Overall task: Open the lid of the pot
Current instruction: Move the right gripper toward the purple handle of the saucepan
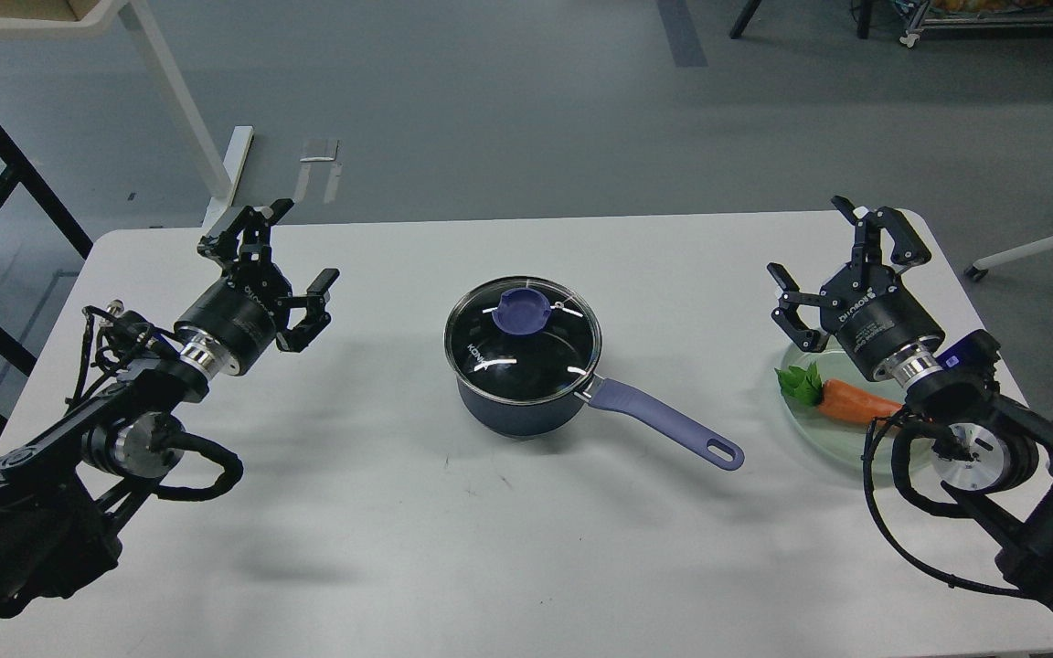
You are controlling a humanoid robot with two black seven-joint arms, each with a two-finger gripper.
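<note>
The dark navy pot (517, 411) stands at the middle of the white table, its lavender handle (668, 425) pointing to the right and toward me. The clear glass lid (523, 340) with its purple-blue knob (523, 313) rests flat on the pot's rim. My left gripper (293, 251) is open over the table's left side, well away from the pot, with nothing between its fingers. Over the right side my right gripper (814, 247) is likewise open and holds nothing.
A pale green plate (833, 439) with a toy carrot (846, 402) lies under my right arm at the table's right edge. The white table (490, 530) ends close behind both grippers. Grey floor and a white desk leg (188, 119) lie beyond.
</note>
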